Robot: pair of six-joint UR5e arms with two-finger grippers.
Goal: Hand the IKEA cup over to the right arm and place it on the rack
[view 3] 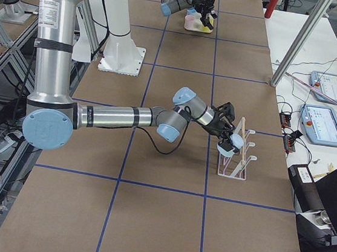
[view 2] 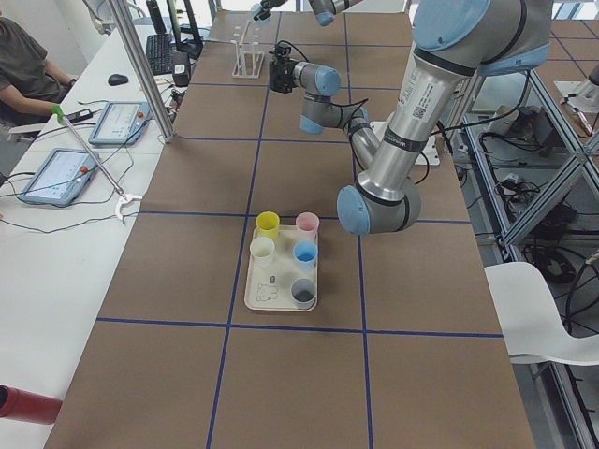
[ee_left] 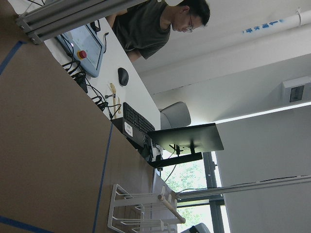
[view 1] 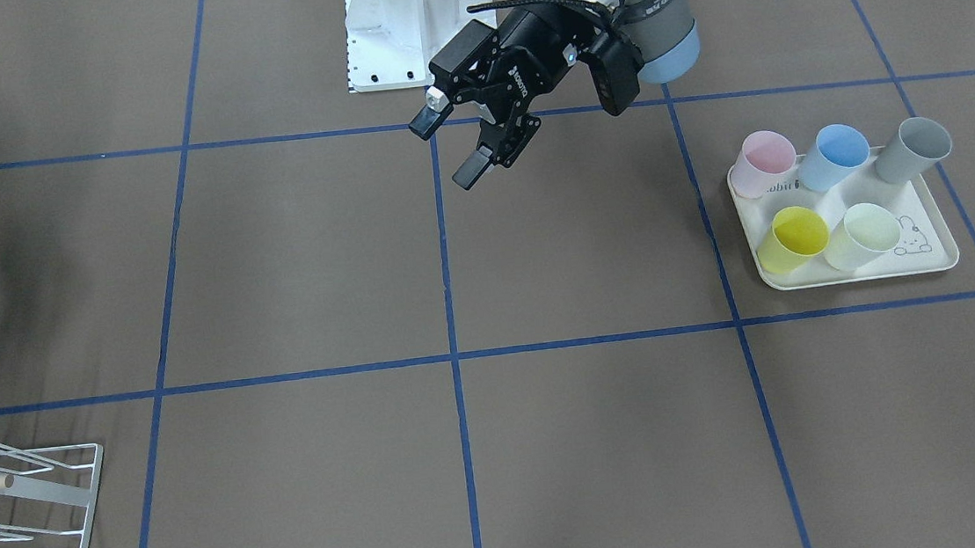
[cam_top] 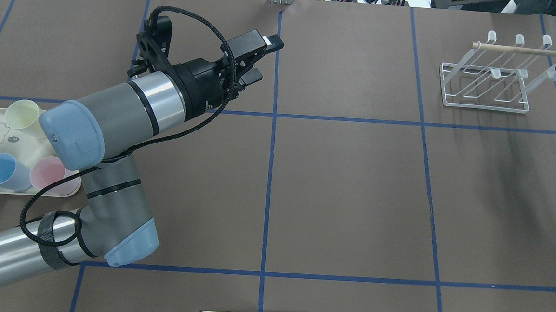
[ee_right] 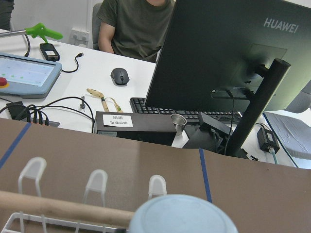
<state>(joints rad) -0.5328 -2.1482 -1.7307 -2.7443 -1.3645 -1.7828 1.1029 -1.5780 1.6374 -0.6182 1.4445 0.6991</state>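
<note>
Premises identified as a robotics laboratory test cell. The left arm (cam_top: pixel 111 112) and right arm (view 3: pixel 108 116) reach over a counter (cam_top: pixel 352 204) sheeted in brown and marked off in squares with blue tape, with aluminium framing posts (view 2: pixel 140 65) at its edge. A white side counter (view 2: pixel 56 243) runs alongside, carrying touchscreen pendants (view 2: pixel 126 120) with red buttons, a monitor (ee_right: pixel 233 63), a keyboard (ee_right: pixel 160 109), a mouse (ee_right: pixel 119 75) and loose cabling, and a person (ee_right: pixel 138 24) is seated at it.
</note>
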